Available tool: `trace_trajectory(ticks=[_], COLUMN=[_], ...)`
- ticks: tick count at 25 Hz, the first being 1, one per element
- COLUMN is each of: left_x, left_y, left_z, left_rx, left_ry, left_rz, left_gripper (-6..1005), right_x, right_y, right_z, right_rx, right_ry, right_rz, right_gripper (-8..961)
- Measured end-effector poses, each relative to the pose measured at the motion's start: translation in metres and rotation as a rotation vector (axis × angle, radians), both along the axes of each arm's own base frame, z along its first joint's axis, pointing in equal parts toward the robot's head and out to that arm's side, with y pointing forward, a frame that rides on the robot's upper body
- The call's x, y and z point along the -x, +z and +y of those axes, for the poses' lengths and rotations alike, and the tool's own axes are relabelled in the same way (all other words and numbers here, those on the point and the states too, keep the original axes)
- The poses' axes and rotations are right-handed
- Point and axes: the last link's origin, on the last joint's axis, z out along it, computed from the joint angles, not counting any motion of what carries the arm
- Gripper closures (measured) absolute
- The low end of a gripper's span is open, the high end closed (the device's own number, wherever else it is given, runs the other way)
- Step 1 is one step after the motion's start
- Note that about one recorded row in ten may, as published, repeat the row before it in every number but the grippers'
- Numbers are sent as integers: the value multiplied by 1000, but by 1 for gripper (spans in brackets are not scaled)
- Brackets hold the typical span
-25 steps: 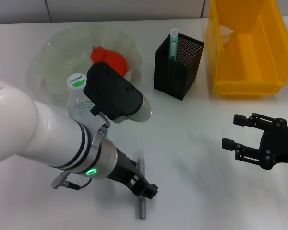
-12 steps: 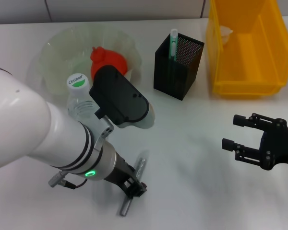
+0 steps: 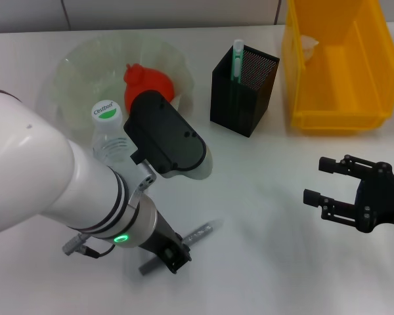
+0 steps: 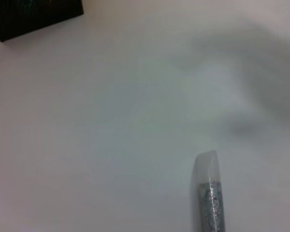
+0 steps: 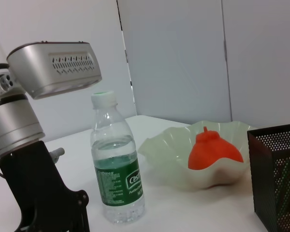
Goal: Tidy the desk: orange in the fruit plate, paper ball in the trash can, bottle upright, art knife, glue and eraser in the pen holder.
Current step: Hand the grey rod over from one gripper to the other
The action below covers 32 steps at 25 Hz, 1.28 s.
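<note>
The left arm [image 3: 46, 184] is a thick glossy white tube, banded near its wrist by thin black rings and a silver collar carrying a glowing green dot. A black rounded housing with a pale grey rim sits atop it, just in front of the fruit plate [image 3: 75, 72]. Its left tool [image 3: 173, 257] is black, detail unclear. The right tool [image 3: 345, 194] is matt black, with blocky fingers and small screws.

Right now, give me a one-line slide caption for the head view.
Left gripper closes around the art knife on the desk; orange in plate, bottle upright, right gripper idle.
</note>
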Motion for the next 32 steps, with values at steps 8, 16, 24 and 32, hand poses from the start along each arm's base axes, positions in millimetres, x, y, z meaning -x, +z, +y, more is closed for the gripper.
trace_trajectory(ticks=[8, 16, 24, 32], left_x=[-22, -63, -91, -93], left_y=[10, 31, 31, 17], left_z=[-1, -6, -16, -13], left_rx=[-41, -148, -326, -254], left_ry=[-70, -250, -561, -578], left_rz=[-60, -254, -565, -732], left_gripper=[853, 852, 853, 854], right_x=[2, -9, 11, 29], right_y=[14, 65, 61, 34], right_z=[3, -10, -24, -9], right_rx=[-78, -302, -208, -116], right_ry=[-37, -137, -24, -5], right_rz=[95, 484, 631, 637], right_gripper=[245, 245, 245, 246])
